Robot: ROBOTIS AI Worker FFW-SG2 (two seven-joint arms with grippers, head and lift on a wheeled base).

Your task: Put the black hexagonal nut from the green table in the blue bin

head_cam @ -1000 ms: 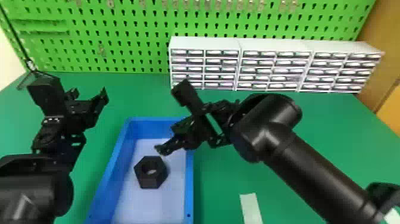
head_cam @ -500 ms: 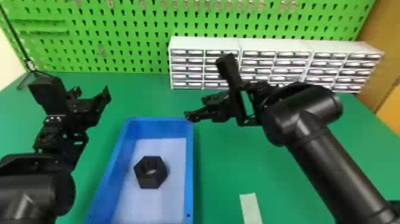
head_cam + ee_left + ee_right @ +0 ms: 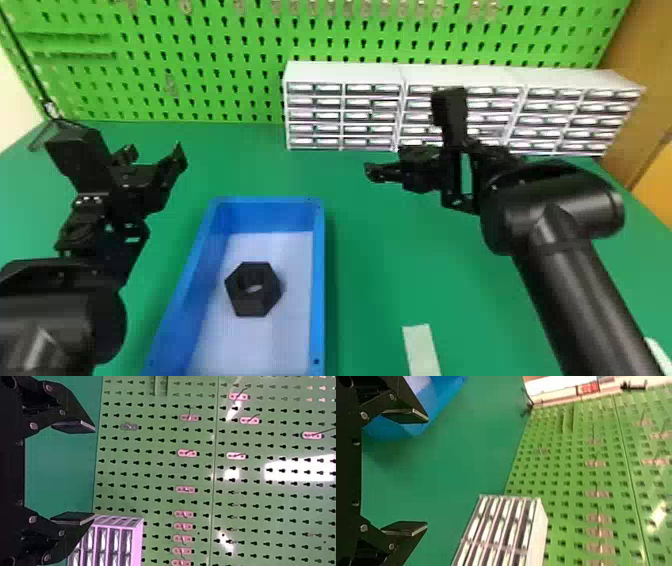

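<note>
Green perforated pegboard (image 3: 225, 95) at the back; flat green surface (image 3: 410, 260) before it. Row of white drawer cabinets (image 3: 345, 72) along the rear. Long blue open-topped rectangular bin (image 3: 265, 215) on the near part of the surface. Left end effector (image 3: 94, 471), black, two flat fingers spread wide and empty, parked beyond the bin's left wall. Right end effector (image 3: 427, 471), same build, fingers also wide apart with nothing between, above the surface past the bin's right wall. Pale flat strip (image 3: 421, 350) near the bin's right side. Black hexagonal nut (image 3: 255, 306) inside the bin, on its light floor, hole visible, apart from the walls.

Assessment: placement appears complete; step in hand judged to be clearing the right arm. Good practice: keep the fingers above rim height, move outward to the right at an easy pace, and leave margin to the drawer cabinets behind. No regrasp needed; reaching back in could nudge the nut or drag the bin.

Relative position: nut lies lower than the right end effector, to its left and nearer the robot, well apart from it.
</note>
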